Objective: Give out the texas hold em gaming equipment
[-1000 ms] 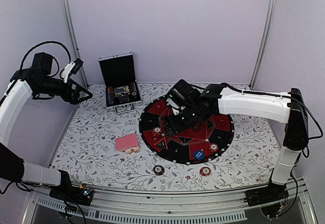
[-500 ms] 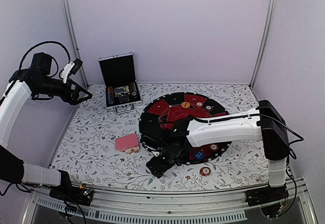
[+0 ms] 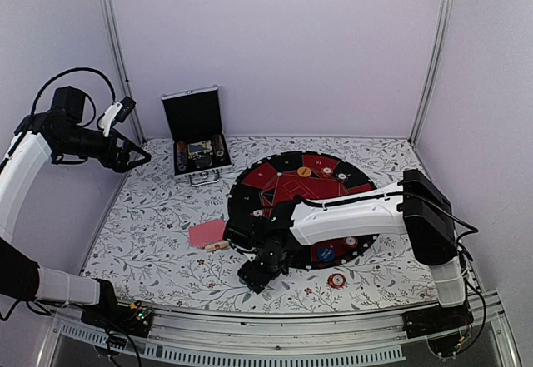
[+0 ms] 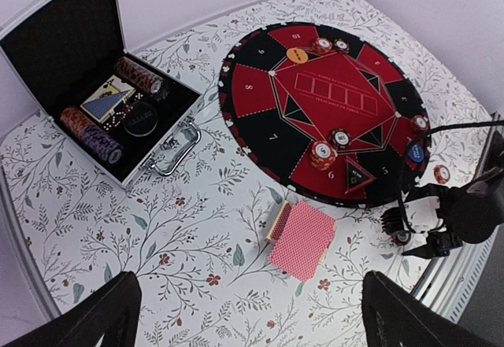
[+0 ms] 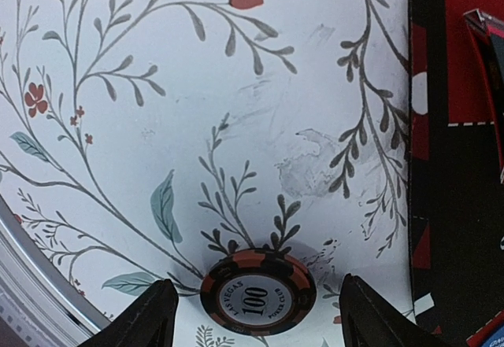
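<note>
The right gripper (image 5: 253, 319) is held low over the white floral-patterned tablecloth (image 5: 236, 87), with its two black fingers (image 5: 150, 315) spread apart. A round orange-red and black poker chip (image 5: 253, 292), marked 100, is laid flat on the cloth between the fingertips. A narrow gap is left on either side of it, so nothing is grasped. The edge of the round black-and-red felt mat (image 5: 449, 166) is seen just right of the fingers.

The left gripper (image 4: 252, 300) is held high, fully released and empty. Below and ahead of it, a deck of pink-red-backed playing cards (image 4: 303, 241) is laid on the cloth. An open silver-edged black case (image 4: 71, 56) is set farther off to the left.
</note>
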Controlling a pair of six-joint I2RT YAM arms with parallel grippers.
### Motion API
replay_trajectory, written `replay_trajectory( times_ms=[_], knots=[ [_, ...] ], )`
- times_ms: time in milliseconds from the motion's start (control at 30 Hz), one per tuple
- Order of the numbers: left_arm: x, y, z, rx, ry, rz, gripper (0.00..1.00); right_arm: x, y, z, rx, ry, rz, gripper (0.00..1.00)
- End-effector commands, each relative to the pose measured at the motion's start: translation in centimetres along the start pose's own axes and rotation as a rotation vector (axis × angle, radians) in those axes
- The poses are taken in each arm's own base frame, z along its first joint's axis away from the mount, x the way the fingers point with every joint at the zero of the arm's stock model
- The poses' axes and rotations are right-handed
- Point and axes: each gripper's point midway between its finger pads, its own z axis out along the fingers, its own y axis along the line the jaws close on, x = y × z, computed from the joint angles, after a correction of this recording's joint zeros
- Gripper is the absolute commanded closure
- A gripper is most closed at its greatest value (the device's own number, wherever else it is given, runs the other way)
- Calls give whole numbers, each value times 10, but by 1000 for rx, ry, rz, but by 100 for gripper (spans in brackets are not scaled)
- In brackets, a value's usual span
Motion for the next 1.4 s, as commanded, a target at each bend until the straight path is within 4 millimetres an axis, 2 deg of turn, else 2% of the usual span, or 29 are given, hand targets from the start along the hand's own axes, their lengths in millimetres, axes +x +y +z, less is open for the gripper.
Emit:
replay_trajectory(
  times_ms=[0,200,567,733,1000,1133,1367],
  knots=[
    [-2,-4,-7,-4,-6,18,0,2,-1,5,16,17,-15,28],
    [0,-4,-5,3,-1,19,0,1,-3,4,27,14,-20,36],
    [33,1,15,-6,94,31,0,-7,-1,-6,21,-12,-22,55],
    [48,0,26,-15,144,52,0,-12,-1,-14,25,-31,-19,68],
    [82,-18,62,10,284,135,0,-20,-8,-42,56,-73,3,70],
    [91,-23,75,27,326,168,0,-14,-27,-59,79,-81,53,72],
    [99,-32,89,61,360,199,0,12,-90,-70,104,-81,216,72]
  ],
)
